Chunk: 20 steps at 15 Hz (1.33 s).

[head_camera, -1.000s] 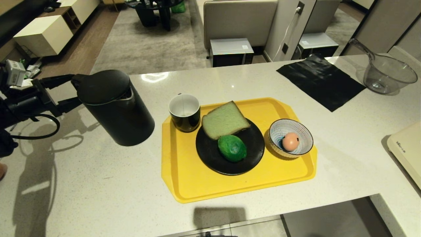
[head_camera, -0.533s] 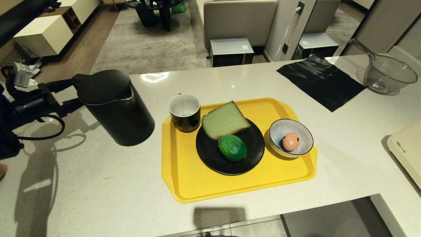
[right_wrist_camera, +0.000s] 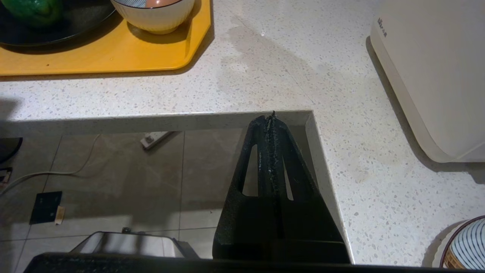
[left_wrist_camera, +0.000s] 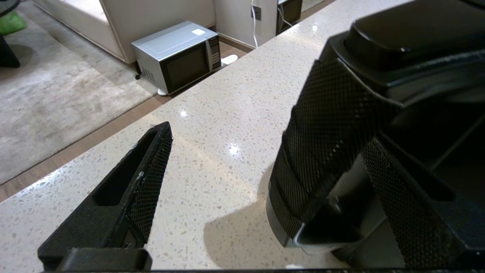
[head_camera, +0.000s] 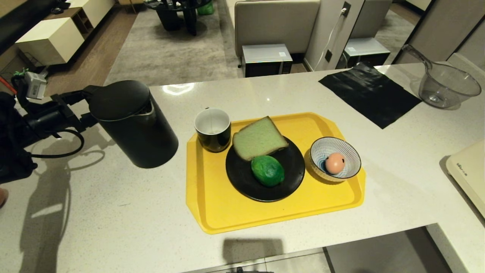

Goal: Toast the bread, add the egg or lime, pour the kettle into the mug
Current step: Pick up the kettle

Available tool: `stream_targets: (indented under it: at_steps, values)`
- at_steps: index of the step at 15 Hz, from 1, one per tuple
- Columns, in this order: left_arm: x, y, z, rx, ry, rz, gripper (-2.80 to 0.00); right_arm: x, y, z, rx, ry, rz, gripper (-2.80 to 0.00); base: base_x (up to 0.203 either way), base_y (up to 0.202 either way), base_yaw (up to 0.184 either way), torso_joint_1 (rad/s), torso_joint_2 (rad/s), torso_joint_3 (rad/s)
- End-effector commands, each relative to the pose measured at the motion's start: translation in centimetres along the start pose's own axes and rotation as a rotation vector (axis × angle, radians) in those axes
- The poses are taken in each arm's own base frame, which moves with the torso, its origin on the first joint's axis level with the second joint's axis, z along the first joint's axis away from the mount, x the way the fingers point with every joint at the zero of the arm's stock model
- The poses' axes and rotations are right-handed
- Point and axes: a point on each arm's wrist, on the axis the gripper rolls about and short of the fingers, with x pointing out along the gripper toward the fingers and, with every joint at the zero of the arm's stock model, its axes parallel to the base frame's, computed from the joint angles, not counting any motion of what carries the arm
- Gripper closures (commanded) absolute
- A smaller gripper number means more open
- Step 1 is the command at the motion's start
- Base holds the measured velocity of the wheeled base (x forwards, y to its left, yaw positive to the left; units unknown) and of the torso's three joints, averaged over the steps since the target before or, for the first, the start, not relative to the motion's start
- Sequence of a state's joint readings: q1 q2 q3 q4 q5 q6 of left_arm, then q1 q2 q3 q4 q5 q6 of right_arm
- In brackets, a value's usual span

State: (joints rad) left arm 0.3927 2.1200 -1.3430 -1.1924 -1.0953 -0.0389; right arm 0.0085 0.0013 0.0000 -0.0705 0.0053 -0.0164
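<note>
The left tool (head_camera: 85, 108) is reaching in from the table's left edge with its fingers spread wide, straddling the black side handle of the large matte black cylindrical kettle (head_camera: 132, 123); in the left wrist view one mesh-faced finger (left_wrist_camera: 136, 189) is standing clear over the bare top while the other is lying beside the handle (left_wrist_camera: 326, 151), and no squeeze is showing. The kettle is standing upright on the speckled white stone table (head_camera: 113, 212), just left of the yellow plastic tray (head_camera: 212, 204). At the tray's far left corner the small round mug (head_camera: 212, 129), glossy black outside and white inside, is sitting upright. Beside it a round black plate (head_camera: 246, 182) is carrying the thick square slice of pale green bread (head_camera: 258, 138), which is overhanging the plate's far rim, and the glossy dark green lime (head_camera: 267, 170), which is resting against the slice's near edge. To the right on the tray, a blue-and-white striped bowl (head_camera: 335, 157) is holding a brown egg (head_camera: 335, 163). The right tool (right_wrist_camera: 271, 125) is hanging clenched, fingertips pressed together, just off the table's near edge above the tiled floor (right_wrist_camera: 113, 178), next to a cream-coloured appliance (right_wrist_camera: 435, 76)
</note>
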Motion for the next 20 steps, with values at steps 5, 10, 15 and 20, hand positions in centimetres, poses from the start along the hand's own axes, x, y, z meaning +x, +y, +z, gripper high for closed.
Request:
stream_targets:
  at_steps: [5, 10, 15, 20]
  values:
    - [0.0, 0.3, 0.4, 0.017, -0.012, 0.041, -2.80, 0.2, 0.0, -0.8, 0.000, 0.028, 0.002, 0.00, 0.000, 0.000, 0.000, 0.000, 0.00, 0.000]
    - [0.2, 0.8, 1.5, -0.014, -0.065, 0.155, -2.80, 0.2, 0.0, -0.8, 0.000, 0.028, 0.002, 0.00, 0.000, 0.000, 0.000, 0.000, 0.00, 0.000]
    - [1.0, 0.5, 1.3, -0.023, -0.074, 0.160, -2.80, 0.2, 0.0, -0.8, 0.000, 0.029, 0.002, 0.00, 0.000, 0.000, 0.000, 0.000, 0.00, 0.000]
    - [2.8, -0.4, 1.5, -0.020, -0.095, 0.116, -2.80, 0.2, 0.0, -0.8, 0.000, 0.028, 0.002, 0.00, 0.000, 0.000, 0.000, 0.000, 0.00, 0.000]
